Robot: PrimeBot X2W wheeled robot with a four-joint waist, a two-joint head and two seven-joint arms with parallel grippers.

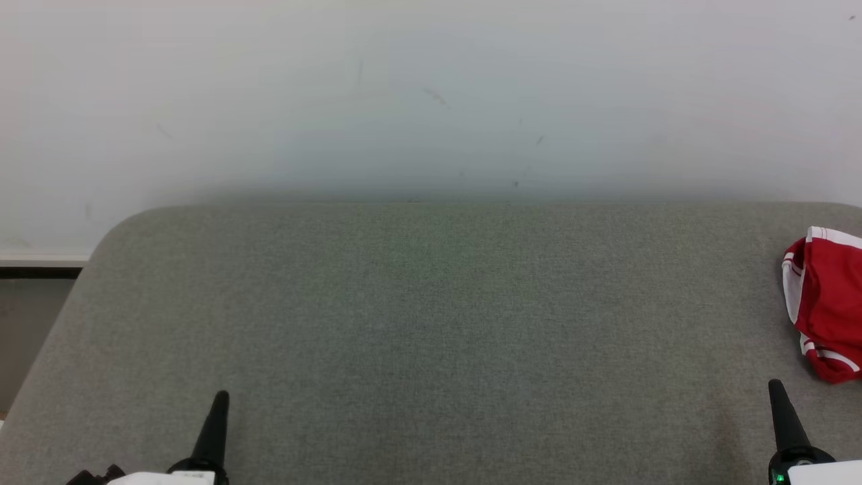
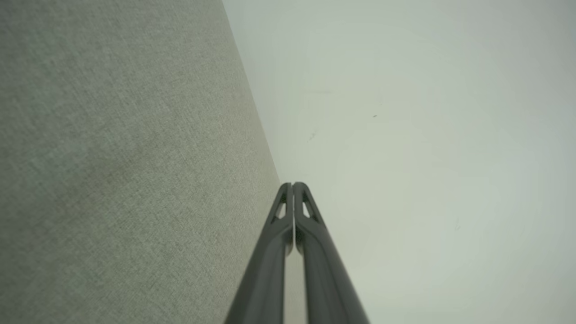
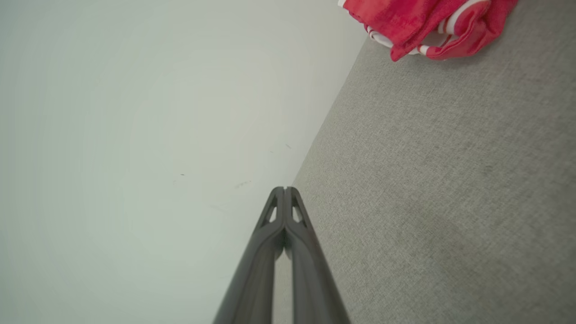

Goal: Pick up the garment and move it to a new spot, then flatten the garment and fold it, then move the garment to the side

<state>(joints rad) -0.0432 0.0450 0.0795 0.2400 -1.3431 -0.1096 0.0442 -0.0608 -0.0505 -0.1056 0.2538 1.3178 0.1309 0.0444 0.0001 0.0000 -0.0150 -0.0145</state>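
1. While the left hand (image 1: pixel 220 404) and right hand (image 1: pixel 776 391) sit pinched shut and empty at the bench's (image 1: pixel 431 323) near edge, a closed approach would only shove cloth.
2. Farther out, the red garment (image 1: pixel 827 303) lies bunched at the right edge; a nudge could tip it off.

Your head camera looks forward and down from above onto the grey padded surface (image 1: pixel 431 323), which takes the lower half of its frame, with the white wall (image 1: pixel 431 87) across the top. Your left wrist camera sits low and close over that surface, looking along the left gripper (image 2: pixel 293 184) toward the wall; the surface runs down the left of its frame. Your right wrist camera mirrors it along the right gripper (image 3: pixel 284 189), surface on the right. It shares the red garment (image 3: pixel 423 22), at its top right, with the head view's right edge.
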